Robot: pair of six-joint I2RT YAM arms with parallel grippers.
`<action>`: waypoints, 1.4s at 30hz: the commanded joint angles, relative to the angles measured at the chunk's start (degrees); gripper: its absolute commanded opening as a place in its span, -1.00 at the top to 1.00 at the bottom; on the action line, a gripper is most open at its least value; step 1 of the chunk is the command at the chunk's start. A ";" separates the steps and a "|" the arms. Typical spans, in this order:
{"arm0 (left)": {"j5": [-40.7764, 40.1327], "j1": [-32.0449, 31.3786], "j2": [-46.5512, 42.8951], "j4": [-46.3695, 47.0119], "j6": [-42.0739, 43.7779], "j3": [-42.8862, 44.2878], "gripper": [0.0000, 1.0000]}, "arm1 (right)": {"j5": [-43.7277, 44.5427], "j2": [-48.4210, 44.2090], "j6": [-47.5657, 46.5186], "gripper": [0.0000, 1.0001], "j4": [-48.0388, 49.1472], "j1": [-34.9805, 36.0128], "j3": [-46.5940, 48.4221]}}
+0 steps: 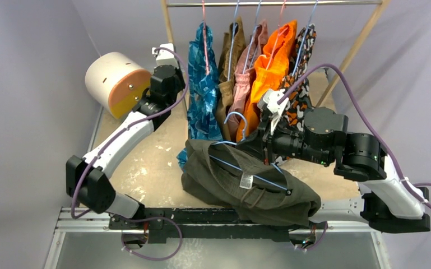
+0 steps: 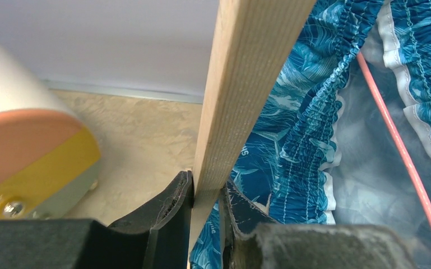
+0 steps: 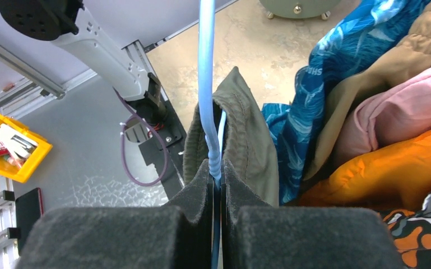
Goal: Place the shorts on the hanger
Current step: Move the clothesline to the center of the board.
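The hanger (image 3: 206, 84) is cut off at 12 o'clock in the right wrist view. The white tag (image 1: 246, 180) on the shorts (image 1: 218, 176) is too small to read.

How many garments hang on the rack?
5, left to right: blue patterned shorts, tan-brown garment, pink garment, orange garment, black-orange patterned garment; others may hide between them.

Table (image 1: 146, 162): beige, mottled top. The olive shorts (image 1: 246, 193) hang on the blue hanger over the near edge, directly under the right gripper (image 1: 264, 143). A white drum with an orange-yellow face (image 1: 115, 84) lies on its side just left of the left gripper (image 1: 165, 59), and the wooden rack post (image 2: 241, 84) stands between that gripper's fingers.
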 commanded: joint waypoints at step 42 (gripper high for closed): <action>16.15 -1.08 -31.24 -5.80 -23.56 -3.72 -0.29 | -3.98 -4.76 0.56 1.00 8.61 0.08 -5.27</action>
